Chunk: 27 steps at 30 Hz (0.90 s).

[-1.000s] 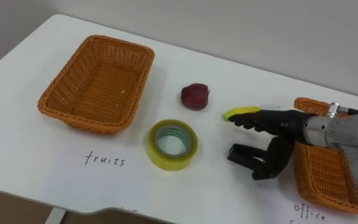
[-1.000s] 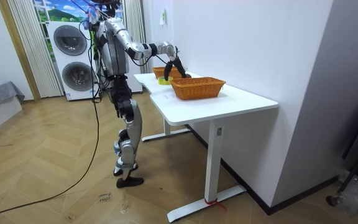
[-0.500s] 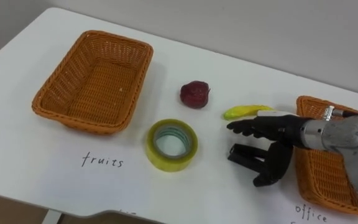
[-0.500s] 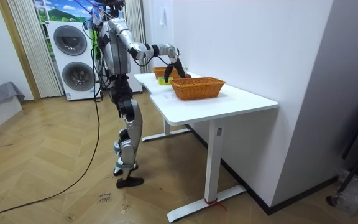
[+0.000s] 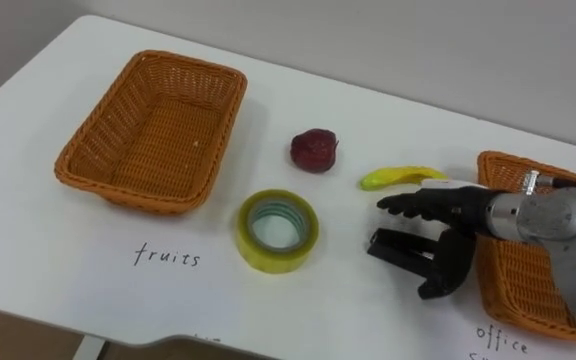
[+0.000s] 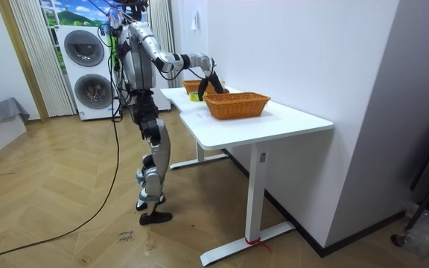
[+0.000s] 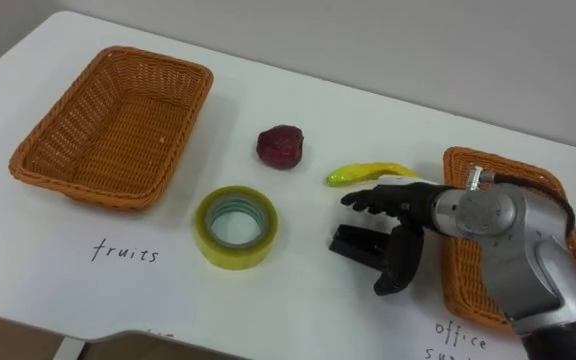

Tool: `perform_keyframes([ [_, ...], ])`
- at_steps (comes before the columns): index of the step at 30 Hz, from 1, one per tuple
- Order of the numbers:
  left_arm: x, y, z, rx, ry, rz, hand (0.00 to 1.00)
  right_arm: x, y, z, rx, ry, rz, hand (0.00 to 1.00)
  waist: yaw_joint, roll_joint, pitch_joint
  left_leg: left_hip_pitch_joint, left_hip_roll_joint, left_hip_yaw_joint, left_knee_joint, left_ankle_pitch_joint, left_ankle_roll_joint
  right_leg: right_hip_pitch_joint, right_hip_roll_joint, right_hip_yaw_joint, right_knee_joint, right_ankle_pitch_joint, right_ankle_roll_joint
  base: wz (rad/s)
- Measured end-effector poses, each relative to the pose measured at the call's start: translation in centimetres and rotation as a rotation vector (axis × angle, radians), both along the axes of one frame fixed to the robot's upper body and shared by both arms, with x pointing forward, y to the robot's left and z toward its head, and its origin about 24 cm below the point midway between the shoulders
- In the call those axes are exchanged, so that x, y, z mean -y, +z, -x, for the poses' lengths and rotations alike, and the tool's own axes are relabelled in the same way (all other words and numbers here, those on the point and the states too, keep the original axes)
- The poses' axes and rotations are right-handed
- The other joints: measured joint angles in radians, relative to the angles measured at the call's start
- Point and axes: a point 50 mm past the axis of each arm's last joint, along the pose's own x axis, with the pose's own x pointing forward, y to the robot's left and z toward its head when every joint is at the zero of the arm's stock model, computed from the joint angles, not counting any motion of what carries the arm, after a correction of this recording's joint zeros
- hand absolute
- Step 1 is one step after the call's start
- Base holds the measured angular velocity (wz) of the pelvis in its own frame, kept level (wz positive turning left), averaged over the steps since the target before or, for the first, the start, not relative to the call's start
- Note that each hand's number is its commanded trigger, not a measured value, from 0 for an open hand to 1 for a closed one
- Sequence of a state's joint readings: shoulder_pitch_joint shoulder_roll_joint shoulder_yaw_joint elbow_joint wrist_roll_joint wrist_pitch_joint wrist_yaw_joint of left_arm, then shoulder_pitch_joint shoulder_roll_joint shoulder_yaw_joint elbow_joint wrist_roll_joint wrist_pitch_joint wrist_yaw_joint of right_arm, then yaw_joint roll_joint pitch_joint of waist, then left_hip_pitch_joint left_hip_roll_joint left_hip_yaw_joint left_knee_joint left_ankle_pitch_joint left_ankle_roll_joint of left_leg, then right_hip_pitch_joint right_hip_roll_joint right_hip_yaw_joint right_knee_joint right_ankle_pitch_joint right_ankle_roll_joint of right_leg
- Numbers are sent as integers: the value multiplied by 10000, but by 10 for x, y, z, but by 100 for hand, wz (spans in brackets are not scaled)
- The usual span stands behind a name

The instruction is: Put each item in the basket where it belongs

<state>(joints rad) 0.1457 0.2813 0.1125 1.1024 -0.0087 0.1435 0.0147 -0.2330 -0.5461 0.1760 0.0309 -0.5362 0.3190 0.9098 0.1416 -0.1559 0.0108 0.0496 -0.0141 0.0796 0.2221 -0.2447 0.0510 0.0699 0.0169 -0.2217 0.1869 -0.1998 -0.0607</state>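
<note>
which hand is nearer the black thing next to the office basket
Right. The right hand hangs just above the black item, its fingers straight over it and its thumb down beside it.

On the white table (image 5: 38, 255) lie a left basket (image 5: 96, 152), right basket (image 5: 513, 288), red fruit (image 5: 314, 152), yellow fruit (image 5: 398, 177), tape roll (image 5: 268, 258), black object (image 5: 396, 250).

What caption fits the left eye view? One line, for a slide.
Right hand, fingers open, poised over a black office item between the tape roll and the office basket.
</note>
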Motion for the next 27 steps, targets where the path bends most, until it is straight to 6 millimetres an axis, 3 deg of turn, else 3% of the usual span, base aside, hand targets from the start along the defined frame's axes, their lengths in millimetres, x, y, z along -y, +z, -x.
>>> perform_keyframes([
  [19, 1, -2, 11, -474, 87, -67, 0, 4, 0, -2, 602, -377, 649, 0, 3, 6, 5, 139, 0, 9, -2, 1, -1, 141, -3, 3, -4, 0, 0, 0],
  [27, 5, -4, 13, -698, 105, -58, 0, 1, -12, 5, 180, -596, 600, 0, 1, 69, -21, 145, 0, 13, -26, 1, -2, 177, 3, 15, 3, 2, 0, 0],
])
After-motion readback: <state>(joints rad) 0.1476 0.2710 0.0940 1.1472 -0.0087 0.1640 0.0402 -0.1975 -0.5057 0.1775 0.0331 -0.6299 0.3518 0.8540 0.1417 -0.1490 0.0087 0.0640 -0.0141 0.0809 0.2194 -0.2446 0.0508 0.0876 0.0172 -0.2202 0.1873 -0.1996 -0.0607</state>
